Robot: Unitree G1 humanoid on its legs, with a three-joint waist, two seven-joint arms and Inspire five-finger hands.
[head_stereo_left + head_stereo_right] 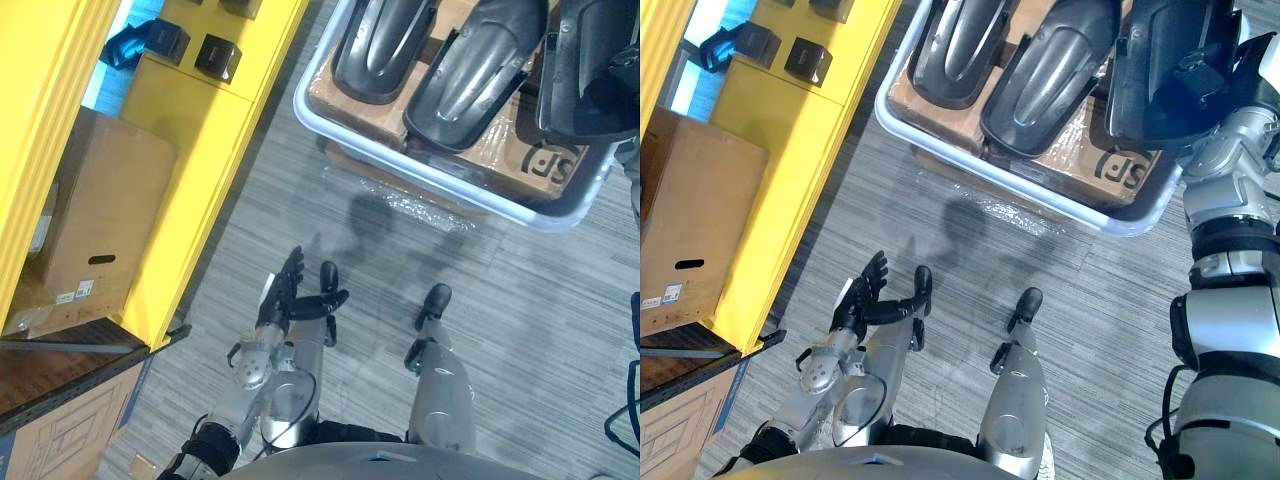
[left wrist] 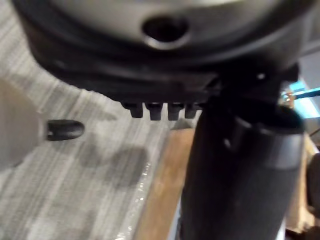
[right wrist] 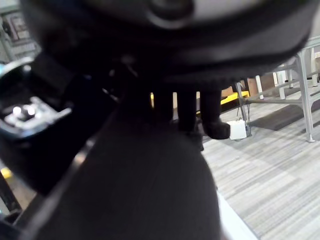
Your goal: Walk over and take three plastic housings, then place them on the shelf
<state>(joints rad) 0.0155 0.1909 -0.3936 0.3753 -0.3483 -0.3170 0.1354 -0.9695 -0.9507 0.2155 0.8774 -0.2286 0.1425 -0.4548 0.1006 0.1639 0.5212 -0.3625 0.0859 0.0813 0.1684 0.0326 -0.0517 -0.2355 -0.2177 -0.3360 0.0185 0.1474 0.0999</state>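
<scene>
Three plastic housings [image 1: 1050, 75] at tray [image 1: 1110, 222]; right hand [image 3: 187, 107] clasps rightmost housing [image 1: 1150, 90]; left hand [image 1: 285, 295] relaxed.

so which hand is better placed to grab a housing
Right: the right hand is at the rightmost housing in the bin; the left hand hangs open over the floor, short of it.

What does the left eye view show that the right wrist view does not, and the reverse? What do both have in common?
Left eye view: the yellow shelf, a cardboard box in it, the white-rimmed tray with three dark housings, and the open left hand. Right wrist view: a metal frame and a white box on the floor behind. Both: the grey striped floor.
</scene>
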